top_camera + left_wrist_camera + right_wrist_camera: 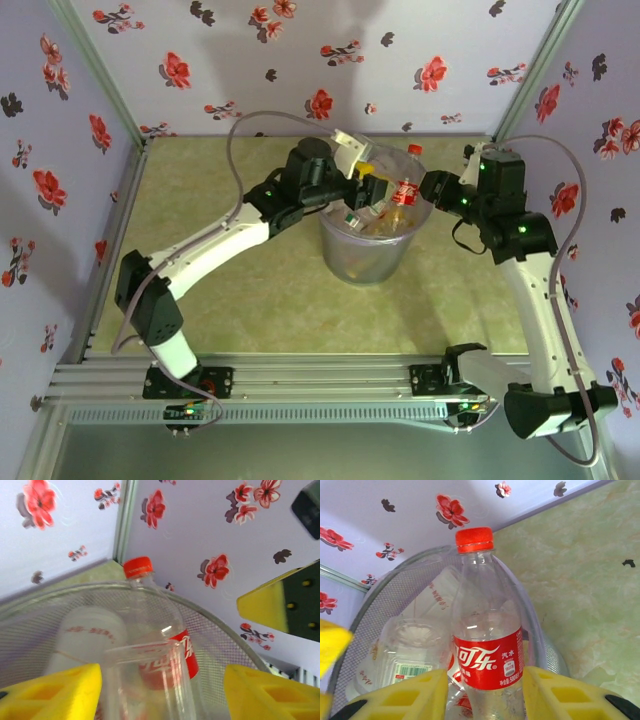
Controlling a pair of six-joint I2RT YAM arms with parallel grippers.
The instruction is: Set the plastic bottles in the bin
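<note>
Here the right gripper (pixel 487 682) is closing on the red-capped cola bottle (pixel 487 645) by its red label with its yellow fingers, at the far-right rim of the mesh-walled bin (pixel 345 262), which stands mid-table. The left gripper (pixel 160 680) hangs over the bin's left side with its jaws wide. A clear bottle (pixel 145 680) sits between them with a gap on either side, beside a white-labelled bottle (pixel 90 635) inside the bin.
</note>
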